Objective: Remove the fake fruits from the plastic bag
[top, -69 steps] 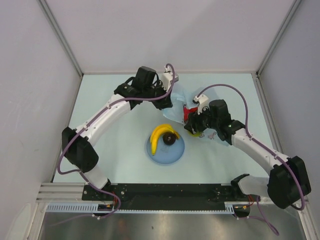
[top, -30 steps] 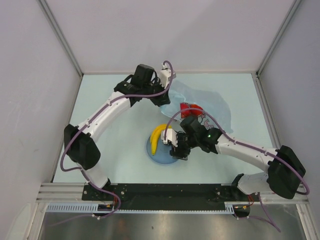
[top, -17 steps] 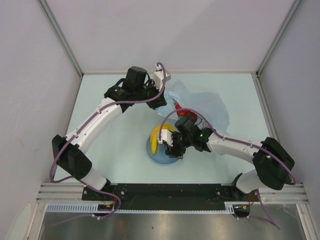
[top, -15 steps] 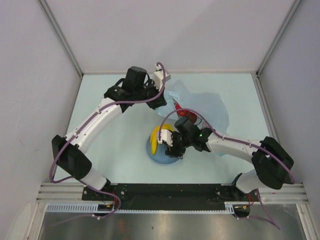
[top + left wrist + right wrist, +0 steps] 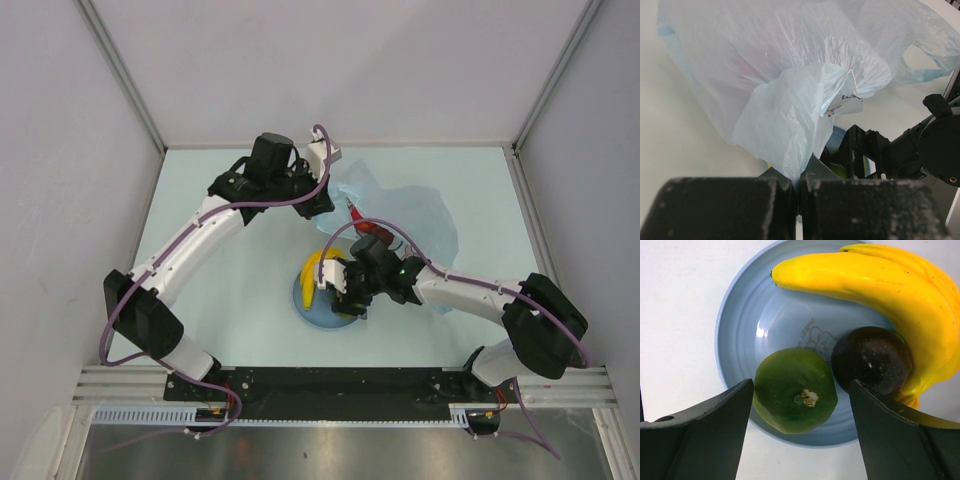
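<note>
right fingers [image 5: 345,290]: spread wide, hanging over the near right part of the plate, one finger on each side of the green fruit with a gap on both sides, gripping nothing
plate [image 5: 724,335]: round, blue, on the table [image 5: 220,300] near centre
green fruit [image 5: 794,397]: out of the bag, lying on the near side of the plate, beside the maroon fruit
maroon fruit [image 5: 872,360]: on the plate, tucked into the banana's curve
banana [image 5: 880,285]: yellow, lying along the far and left side of the plate
red patch [image 5: 362,227]: at the bag's near left edge, just past the right arm; fruit or print, cannot tell
left fingers [image 5: 797,187]: pressed together, pinching a fold of the plastic bag at its left edge
plastic bag [image 5: 415,205]: pale blue, crumpled, far right of the plate, left side lifted off the table; pinkish blur shows through the film in the left wrist view
</note>
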`<state>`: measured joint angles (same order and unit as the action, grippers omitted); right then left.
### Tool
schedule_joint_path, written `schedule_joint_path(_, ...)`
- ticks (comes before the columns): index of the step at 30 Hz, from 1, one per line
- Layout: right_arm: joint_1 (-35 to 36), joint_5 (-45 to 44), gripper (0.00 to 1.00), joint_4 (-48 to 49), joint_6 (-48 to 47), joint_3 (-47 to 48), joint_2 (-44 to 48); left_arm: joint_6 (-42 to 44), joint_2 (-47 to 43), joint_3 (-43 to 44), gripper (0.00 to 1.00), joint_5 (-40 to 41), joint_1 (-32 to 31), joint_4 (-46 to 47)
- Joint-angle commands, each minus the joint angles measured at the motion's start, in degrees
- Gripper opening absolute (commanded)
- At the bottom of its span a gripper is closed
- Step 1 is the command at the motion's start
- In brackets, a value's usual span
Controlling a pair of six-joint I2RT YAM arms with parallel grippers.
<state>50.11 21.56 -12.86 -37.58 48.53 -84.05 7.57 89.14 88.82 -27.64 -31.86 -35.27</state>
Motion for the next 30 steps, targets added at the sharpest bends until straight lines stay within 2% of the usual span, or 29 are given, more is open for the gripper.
schedule_joint_path(1,0.2,-1.0,0.81,2.9,-0.7,-0.7,1.2,0.2,-0.5,-0.1,0.00,-1.8,0.4,1.4)
schedule_joint_path(8,0.8,-2.4,0.84,7.1,6.3,-1.1,2.1,-0.5,-0.4,-0.1,0.00,-2.6,0.3,1.6)
schedule_joint_path(11,1.3,-5.6,0.84,9.9,9.3,-1.8,1.6,-0.5,-0.4,0.0,0.00,-2.8,0.3,1.6)
schedule_joint_path(18,0.8,-11.3,0.84,9.4,4.5,-3.1,0.8,-0.5,-0.5,-0.2,0.00,-2.8,0.4,1.6)
schedule_joint_path(30,-0.7,-9.4,0.87,8.5,4.4,-3.0,3.0,-0.7,0.0,-0.4,0.00,-3.6,0.3,1.6)
